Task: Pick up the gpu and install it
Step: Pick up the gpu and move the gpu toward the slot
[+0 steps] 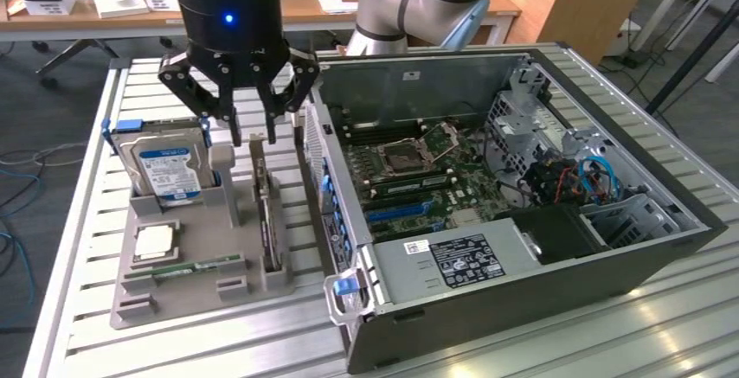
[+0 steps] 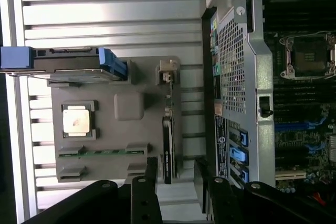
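The gpu (image 1: 269, 222) is a thin dark card standing on edge in a slot of the grey holder (image 1: 208, 222). In the wrist view the gpu (image 2: 168, 148) runs along the holder's (image 2: 147, 140) side nearest the computer case. My gripper (image 1: 254, 138) hangs above the card's middle, open, with nothing between its black fingers (image 1: 234, 131). In the wrist view my gripper (image 2: 176, 174) straddles the line of the card, one finger on each side, without touching it.
A hard drive (image 1: 168, 166) with blue rails stands upright in the holder, with a processor (image 1: 154, 241) and a green memory stick (image 1: 196, 267) beside it. The open computer case (image 1: 462, 261) lies at the exterior view's right, motherboard (image 1: 416, 175) exposed. All rest on a slatted aluminium table (image 1: 81, 222).
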